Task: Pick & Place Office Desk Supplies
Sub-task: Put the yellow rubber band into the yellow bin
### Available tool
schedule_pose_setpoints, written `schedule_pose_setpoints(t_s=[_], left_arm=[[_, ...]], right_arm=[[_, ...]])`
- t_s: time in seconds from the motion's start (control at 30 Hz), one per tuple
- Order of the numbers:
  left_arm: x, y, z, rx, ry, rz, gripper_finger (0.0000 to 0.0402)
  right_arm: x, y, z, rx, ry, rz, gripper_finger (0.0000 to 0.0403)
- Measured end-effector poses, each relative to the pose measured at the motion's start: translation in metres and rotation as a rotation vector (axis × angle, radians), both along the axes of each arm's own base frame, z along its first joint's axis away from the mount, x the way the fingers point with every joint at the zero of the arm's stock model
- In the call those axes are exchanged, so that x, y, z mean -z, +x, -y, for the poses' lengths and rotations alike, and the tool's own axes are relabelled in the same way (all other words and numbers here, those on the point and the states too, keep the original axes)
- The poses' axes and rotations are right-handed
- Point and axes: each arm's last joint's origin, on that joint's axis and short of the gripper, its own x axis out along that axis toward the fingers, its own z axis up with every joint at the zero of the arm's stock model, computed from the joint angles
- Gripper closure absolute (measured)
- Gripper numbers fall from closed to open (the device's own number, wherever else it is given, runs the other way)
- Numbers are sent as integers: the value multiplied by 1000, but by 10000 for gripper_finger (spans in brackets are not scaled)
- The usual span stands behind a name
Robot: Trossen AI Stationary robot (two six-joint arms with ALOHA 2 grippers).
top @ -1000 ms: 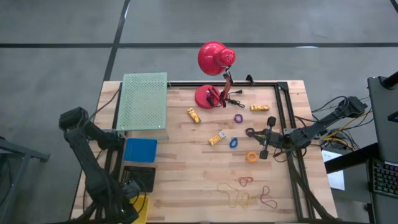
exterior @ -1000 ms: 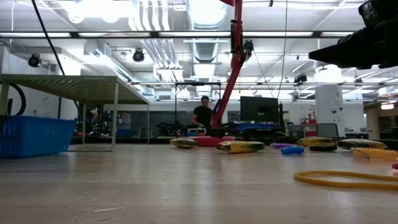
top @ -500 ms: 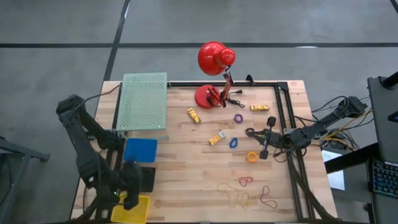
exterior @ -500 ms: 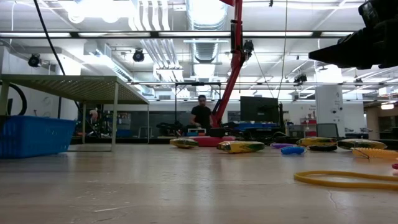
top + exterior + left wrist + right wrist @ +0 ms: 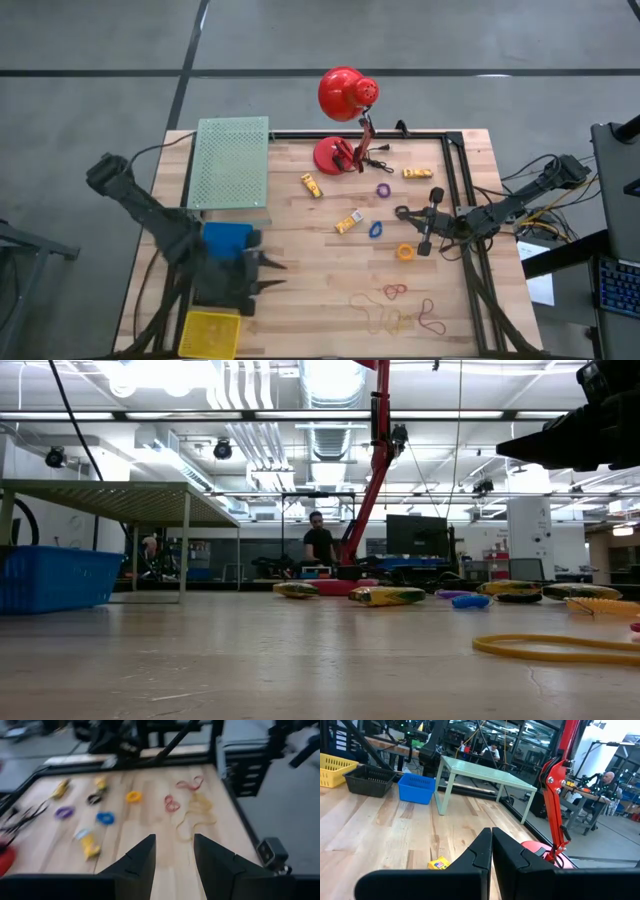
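From above, the wooden plank desk (image 5: 300,260) carries the supplies on its right half. Three yellow rectangular pieces lie flat: one (image 5: 312,185) near the red lamp (image 5: 343,120) with its long axis slanting, one (image 5: 349,222) toward the middle, tilted the other way, and one (image 5: 417,173) lying crosswise by the black frame. A purple ring (image 5: 383,190), a blue ring (image 5: 376,229) and an orange ring (image 5: 405,252) sit between them, well apart. Thin red rubber bands (image 5: 396,291) and tan rubber bands (image 5: 392,320) lie in limp loops near the front edge. The left gripper (image 5: 268,275) hovers over the desk beside the blue bin (image 5: 226,239), its fingers parted and pointing toward the supplies, holding nothing. The right gripper (image 5: 423,238) hangs by the orange ring, fingers clenched and empty. A green perforated shelf (image 5: 232,163) and a yellow basket (image 5: 210,334) stand on the left

The low view shows the yellow pieces (image 5: 386,596) as flat wrapped slabs and one tan band (image 5: 555,648) lying near the camera, and a person (image 5: 318,545) far behind

The left wrist view looks along the desk between its spread fingers (image 5: 134,865): the rings read as small glossy hoops, the orange ring (image 5: 133,796) nearest the red bands (image 5: 171,803)

The right wrist view shows its closed fingers (image 5: 475,855) above a yellow piece (image 5: 439,864), with a black mesh tray (image 5: 371,779) hidden from above by the left arm
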Motion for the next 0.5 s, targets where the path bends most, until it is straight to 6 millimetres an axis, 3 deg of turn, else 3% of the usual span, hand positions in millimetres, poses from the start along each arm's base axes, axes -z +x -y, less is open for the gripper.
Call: schedule_pose_setpoints(t_s=[0.23,0.5], left_arm=[[14,31,-47,70,-15,40,266],[7,45,-94,114,95,54,266]], right_arm=[[0,0,0,0,0,0,394],[0,0,0,0,0,0,394]])
